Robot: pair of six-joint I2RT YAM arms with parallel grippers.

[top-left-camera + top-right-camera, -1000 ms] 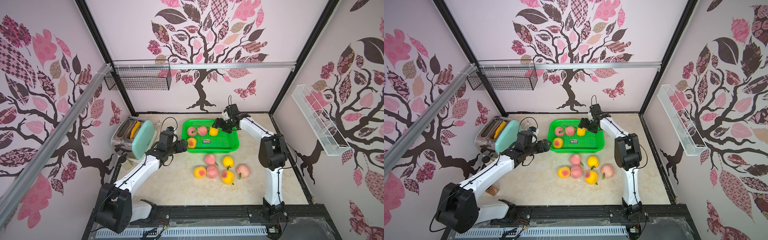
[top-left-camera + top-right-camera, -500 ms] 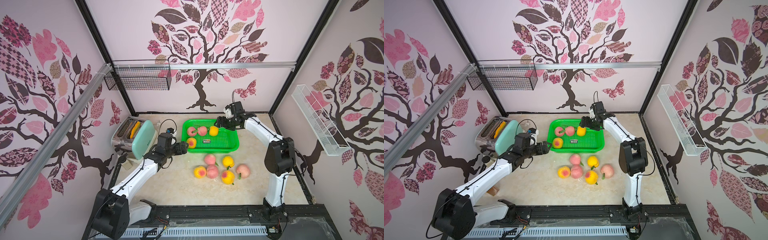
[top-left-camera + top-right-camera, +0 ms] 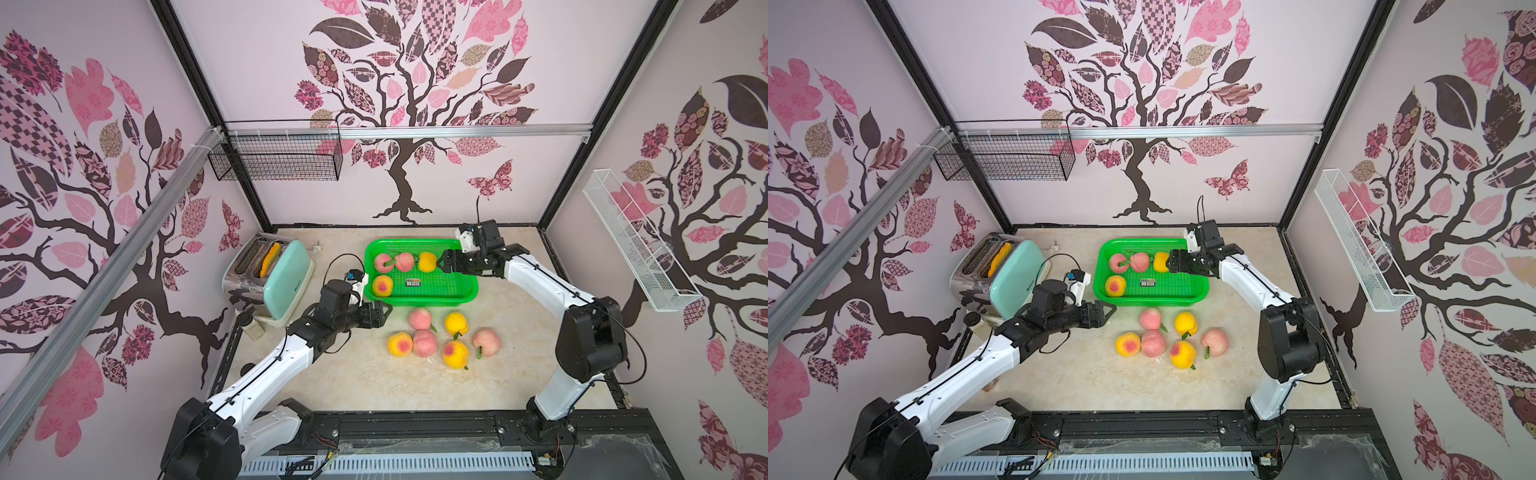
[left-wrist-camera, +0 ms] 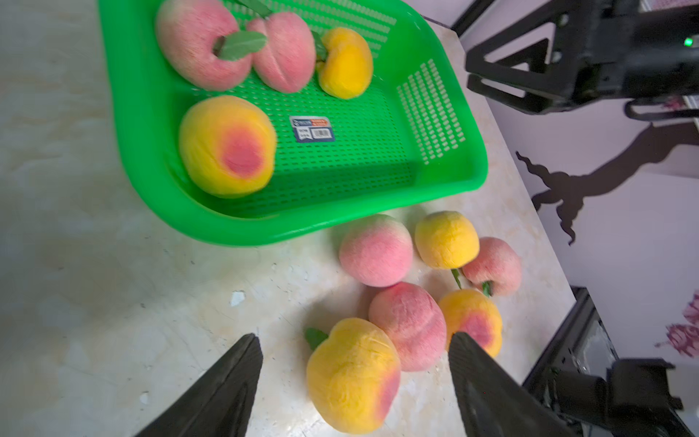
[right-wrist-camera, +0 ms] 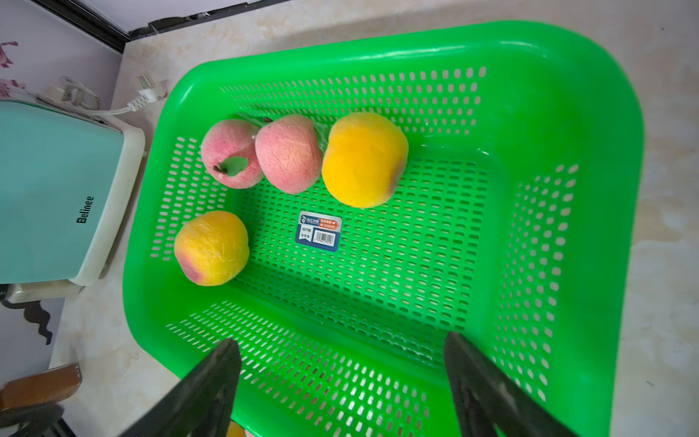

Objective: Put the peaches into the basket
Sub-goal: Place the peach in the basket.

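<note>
Arms since a second ago: the left arm point(image 3: 270, 365) has drawn back from the near-left corner of the basket point(image 3: 419, 301) toward the loose fruit. The right arm point(image 3: 544, 282) has pulled away from the far row of fruit toward the basket's right side.
Meaning for the task: both arms look finished with a drop. Four of the ten fruits are in and six are left, so the next pick is probably from the table point(image 3: 374, 386).
Basket: bright green, with mesh walls and rounded corners. It sits at the far middle of the table, and its right half is bare.
Left pincer point(image 4: 353, 340): jaws spread wide and holding nothing. It hovers over the table just off the basket's near-left corner and points at the cluster.
Right pincer point(image 5: 340, 344): jaws wide and empty, over the basket. In both top views its tips are just beside the plain yellow fruit point(image 3: 427, 262).
Peaches point(image 3: 382, 285) in the basket: two pink ones and one yellow one touch in a row along the far wall. A blushed yellow one sits apart at the near left.
Peaches on the table: six fuzzy ones, pink and yellow-orange, bunched just in front of the basket. Several have small green leaves.
Sticker point(image 5: 319, 230): small, on the basket floor.
</note>
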